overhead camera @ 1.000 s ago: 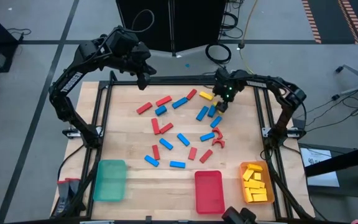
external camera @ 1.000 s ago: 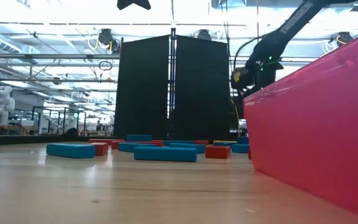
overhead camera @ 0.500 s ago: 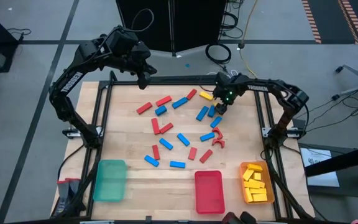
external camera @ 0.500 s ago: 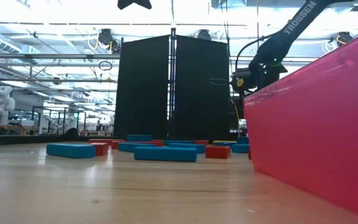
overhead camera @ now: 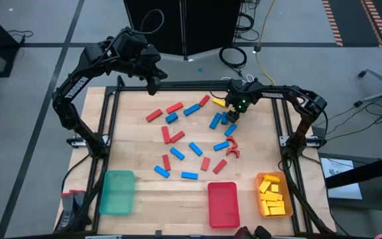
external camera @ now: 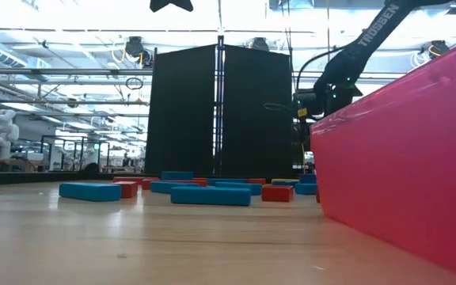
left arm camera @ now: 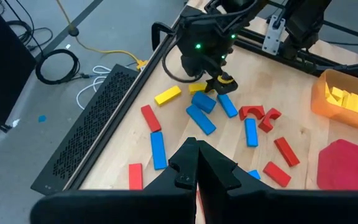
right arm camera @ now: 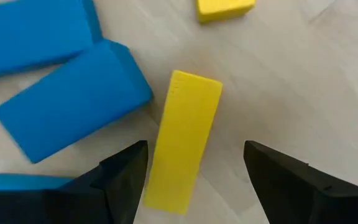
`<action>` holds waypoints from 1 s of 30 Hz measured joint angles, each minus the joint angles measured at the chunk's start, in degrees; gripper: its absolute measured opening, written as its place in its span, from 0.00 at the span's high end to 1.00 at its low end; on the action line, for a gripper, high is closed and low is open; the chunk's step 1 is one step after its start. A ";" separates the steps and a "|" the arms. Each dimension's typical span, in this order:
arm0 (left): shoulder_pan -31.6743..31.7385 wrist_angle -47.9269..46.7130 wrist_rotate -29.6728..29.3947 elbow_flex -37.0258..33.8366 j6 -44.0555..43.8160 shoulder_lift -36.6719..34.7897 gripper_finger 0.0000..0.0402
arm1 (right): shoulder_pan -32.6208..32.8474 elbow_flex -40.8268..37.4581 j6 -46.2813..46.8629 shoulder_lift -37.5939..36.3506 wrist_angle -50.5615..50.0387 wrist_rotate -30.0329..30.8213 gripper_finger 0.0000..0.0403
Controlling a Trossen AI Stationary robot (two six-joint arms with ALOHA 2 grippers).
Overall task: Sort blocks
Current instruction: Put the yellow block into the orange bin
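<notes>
**High view.** The step in hand was the pick of a yellow block. The right gripper [overhead camera: 231, 115] stood at the upper right of the table, over the cluster of blocks there, jaws wide and holding nothing. The left gripper [overhead camera: 154, 81] waited at the upper left edge, closed and empty.

Count on the open table:
- about ten red blocks, two of them arches [overhead camera: 232, 147]
- about ten blue
- one yellow [overhead camera: 219, 102] plainly seen, with a second hidden under the right arm

There were three trays along the lower edge:
- the green tray [overhead camera: 117, 192], nothing seen in it
- the red tray [overhead camera: 223, 204], nothing seen in it
- the orange tray [overhead camera: 273, 194], with roughly eight yellow pieces, too closely packed to count exactly

**Low view.** The red tray wall [external camera: 402, 158] filled the right of the frame. Blue bars [external camera: 210, 195] and red ones lay mid-frame. The right arm hung at the upper right, its fingers not discernible.

**Left wrist view.** The left fingers [left arm camera: 194, 163] were pressed together with nothing between them. Across the table the right gripper [left arm camera: 220, 83] was low beside the blue blocks, and two yellow blocks lay just beside it.

**Right wrist view.** A yellow bar [right arm camera: 183, 140] lay flat between the spread fingers [right arm camera: 123, 180], apart from both. A blue block [right arm camera: 73, 107] sat just beside it, and another yellow piece [right arm camera: 225, 9] lay farther on.

In my judgement, the next move called for a straight descent and closure across the bar's narrow width — clear of the blue neighbour — then a carry to the orange tray.
</notes>
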 joint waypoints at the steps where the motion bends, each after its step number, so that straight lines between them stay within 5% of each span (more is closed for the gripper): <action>1: -0.01 0.00 0.00 0.00 0.00 0.00 0.98 | 0.02 0.00 0.00 0.51 0.05 0.00 0.35; 7: -0.01 -0.02 0.01 0.00 -0.07 0.00 0.98 | 1.13 0.31 -0.46 2.85 0.11 1.31 0.44; 12: -0.01 -0.04 0.00 0.00 -0.07 0.00 0.98 | 1.43 0.26 -0.51 2.42 -1.15 1.29 0.81; 19: -0.01 -0.19 0.03 0.00 -0.07 -0.35 0.98 | 1.40 -0.17 -1.40 -4.15 -7.42 2.97 0.80; 30: 0.00 -1.51 0.03 0.00 0.33 -1.70 0.98 | 8.27 -0.02 8.68 -29.88 -29.86 2.48 0.80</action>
